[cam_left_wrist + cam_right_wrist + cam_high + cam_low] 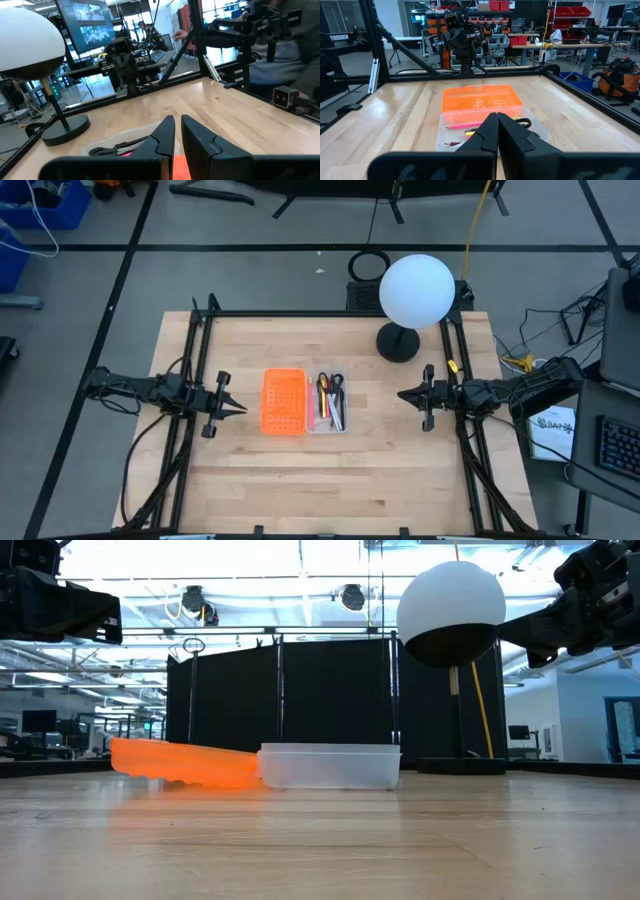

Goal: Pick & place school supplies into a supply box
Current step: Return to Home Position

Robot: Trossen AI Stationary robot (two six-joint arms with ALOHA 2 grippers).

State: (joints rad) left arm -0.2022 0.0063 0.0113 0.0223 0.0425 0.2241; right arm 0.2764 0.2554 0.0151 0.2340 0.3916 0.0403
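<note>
Mid-frame, left gripper and right gripper are hovering, the left's fingers slightly open, the right's closed, both empty, flanking shallow clear plastic supply box holding thin coloured pens

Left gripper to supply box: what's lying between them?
The high view shows only the orange perforated tray between the left gripper and the supply box, lying right beside the box.

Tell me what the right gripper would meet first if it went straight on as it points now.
Probably the shallow clear plastic supply box; the right gripper hangs higher than it, so it might pass over it.
</note>
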